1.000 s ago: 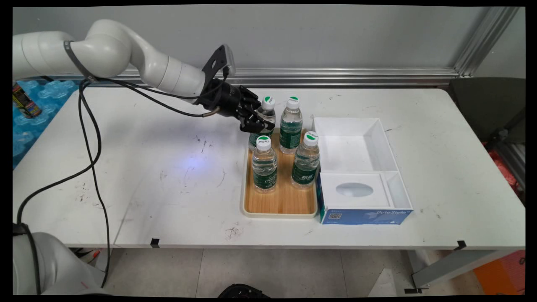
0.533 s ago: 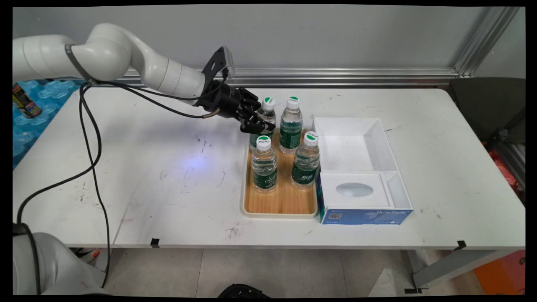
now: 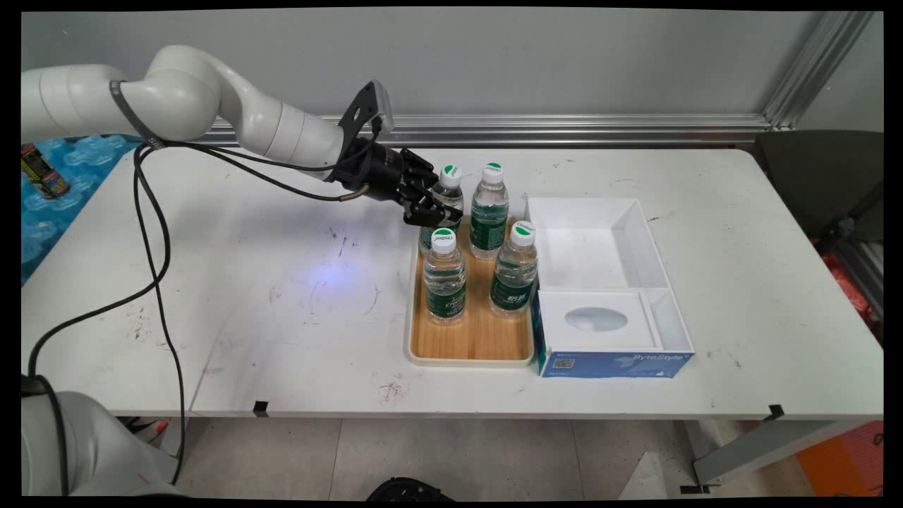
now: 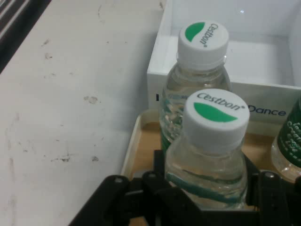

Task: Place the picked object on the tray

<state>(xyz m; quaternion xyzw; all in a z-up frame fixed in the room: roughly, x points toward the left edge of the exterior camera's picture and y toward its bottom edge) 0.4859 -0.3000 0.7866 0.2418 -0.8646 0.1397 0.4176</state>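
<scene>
Gripper: black two-finger gripper (image 3: 439,210) reaches in from the left at a slant, its fingers closed around the body of the back-left bottle (image 3: 444,199); in the hand view the black linkage (image 4: 141,197) wraps both sides of that bottle (image 4: 209,155) just below its shoulder.
Held bottle: clear water bottle with a white cap marked green, upright or nearly so, at the back-left corner of the tray (image 3: 471,331); whether its base touches the tray cannot be told.
Neighbours: back-right bottle (image 3: 489,210) stands just beside the held one; front-left bottle (image 3: 444,276) and front-right bottle (image 3: 516,269) stand nearer the camera, all upright on the wood-coloured floor of the tray.
Hand view: second capped bottle (image 4: 200,80) stands right behind the gripped one, and part of a third bottle (image 4: 289,146) shows at the right edge.
Tray: cream rim, wooden floor, on the white table (image 3: 247,296), only a strip along its near edge bare.
Box: white open box (image 3: 600,240) with blue front lies touching the right side of the tray; a smaller compartment with an oval hollow (image 3: 596,319) sits at its near end.
Cables: black cables (image 3: 152,233) hang from the arm over the left of the table.
</scene>
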